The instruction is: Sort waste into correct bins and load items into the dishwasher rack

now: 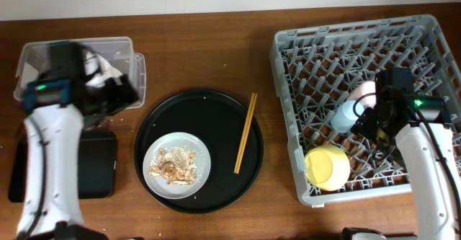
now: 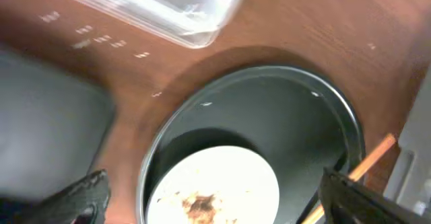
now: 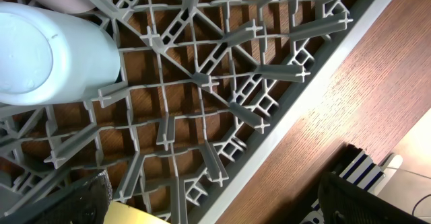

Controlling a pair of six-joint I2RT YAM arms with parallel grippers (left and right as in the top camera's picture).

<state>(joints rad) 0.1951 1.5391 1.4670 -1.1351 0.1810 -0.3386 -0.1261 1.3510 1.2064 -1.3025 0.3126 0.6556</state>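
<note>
Grey dishwasher rack [image 1: 353,25]: located well right of the round black tray [image 1: 223,110] on the wooden surface [image 1: 216,45].
Loaded items: light-blue cup [image 1: 344,115], pink cup [image 1: 364,91] and yellow bowl [image 1: 326,166] are seated among the rack pegs, right of the tray.
Chopsticks [image 1: 245,132]: laid on the right part of the tray; not yet loaded.
Plate [image 1: 193,145]: set on the lower-left part of the tray; not yet loaded.
Food scraps [image 1: 173,165]: heaped on the plate; not yet binned.
Clear box [image 1: 108,42]: positioned up and left of the tray; a white napkin [image 1: 104,68] is seen inside.
Shallow black tray [image 1: 97,164]: positioned just left of the round tray; no contents can be made out.
Snack wrapper: not identifiable in any view.
Left tool [image 2: 215,207]: fingers spread, nothing held; located above the tray's upper-left edge, beside the clear box.
Right tool [image 3: 215,200]: fingers spread, nothing held; located over the rack beside the light-blue cup.
Progress estimate: judged past halfway; scraps, plate and chopsticks are outstanding.
</note>
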